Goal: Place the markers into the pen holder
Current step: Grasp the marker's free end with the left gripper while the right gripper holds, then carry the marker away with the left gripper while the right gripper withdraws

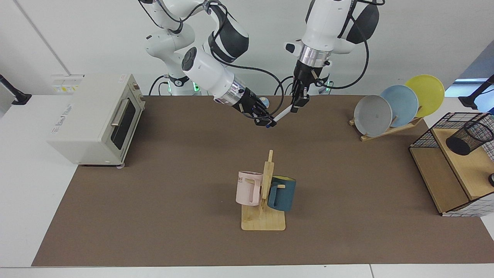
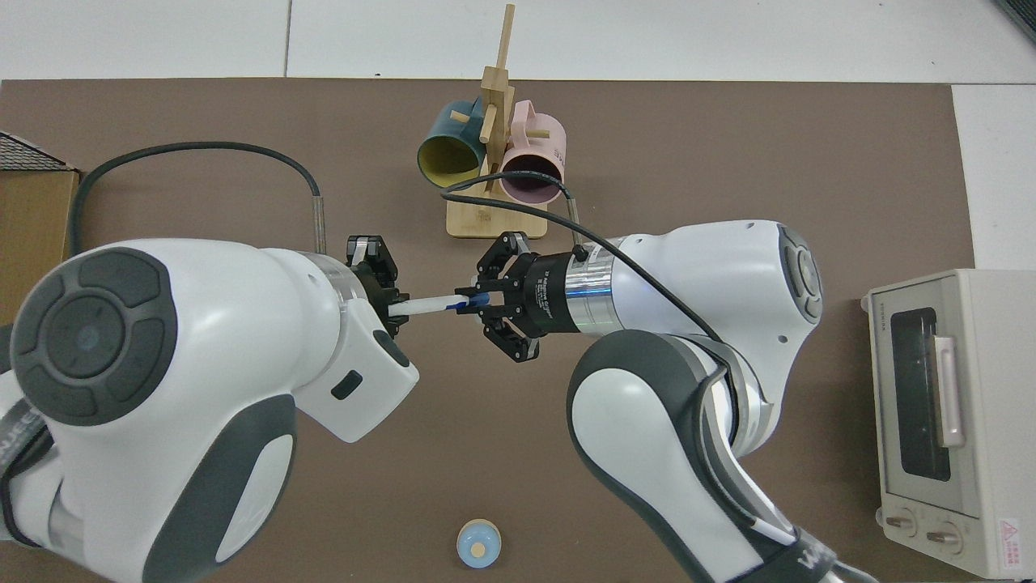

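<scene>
White-barrelled marker pen with blue cap (image 1: 283,112) mid-air in handover, behind the wooden mug stand (image 1: 263,216); nothing in the holder yet.
Right tool (image 1: 266,122) clamps the capped end; left tool (image 1: 297,103) at the other end, grip unclear. Black wire-mesh pen holder (image 1: 469,138) far off toward the left arm's side, empty as far as visible; transfer, carry, drop remain.

Matt brown mat (image 1: 173,185); pale wood mug stand (image 1: 264,221); glossy plastic arm shells; black wire-mesh pen holder (image 1: 468,138); smooth white-barrelled marker (image 2: 427,304).
</scene>
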Controlling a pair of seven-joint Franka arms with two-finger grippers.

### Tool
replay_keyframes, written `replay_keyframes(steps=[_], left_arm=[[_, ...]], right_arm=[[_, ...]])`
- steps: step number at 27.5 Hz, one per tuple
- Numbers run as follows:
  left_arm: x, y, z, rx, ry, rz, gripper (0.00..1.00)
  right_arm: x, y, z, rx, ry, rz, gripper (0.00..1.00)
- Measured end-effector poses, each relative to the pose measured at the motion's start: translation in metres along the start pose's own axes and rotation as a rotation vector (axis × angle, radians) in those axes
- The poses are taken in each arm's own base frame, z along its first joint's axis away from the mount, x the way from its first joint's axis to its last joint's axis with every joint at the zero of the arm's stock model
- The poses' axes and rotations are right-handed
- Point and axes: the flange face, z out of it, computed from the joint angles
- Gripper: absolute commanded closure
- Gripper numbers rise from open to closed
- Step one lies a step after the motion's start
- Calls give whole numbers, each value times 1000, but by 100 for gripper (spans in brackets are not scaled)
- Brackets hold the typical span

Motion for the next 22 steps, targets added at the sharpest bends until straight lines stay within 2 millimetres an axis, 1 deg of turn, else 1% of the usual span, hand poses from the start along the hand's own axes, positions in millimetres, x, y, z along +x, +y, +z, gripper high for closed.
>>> replay_keyframes(steps=[1, 9, 13, 18, 20, 22], left_arm=[[0, 0, 0, 0, 0, 0, 100], [6, 4, 2, -17, -2, 13, 100], [2, 6, 4, -42, -18, 10, 100], [-18, 6, 6, -70, -108, 10, 100], [-30, 6, 6, -90, -151, 2, 100], [-48, 4, 4, -114, -179, -23, 100]], right_arm=[[0, 0, 0, 0, 0, 0, 1], [0, -1, -1, 5, 0, 2, 0], [1, -1, -1, 3, 23, -19, 0], [2, 0, 0, -11, 87, -80, 0], [2, 2, 2, -29, 122, -132, 0], [3, 6, 5, -68, 172, -218, 0]])
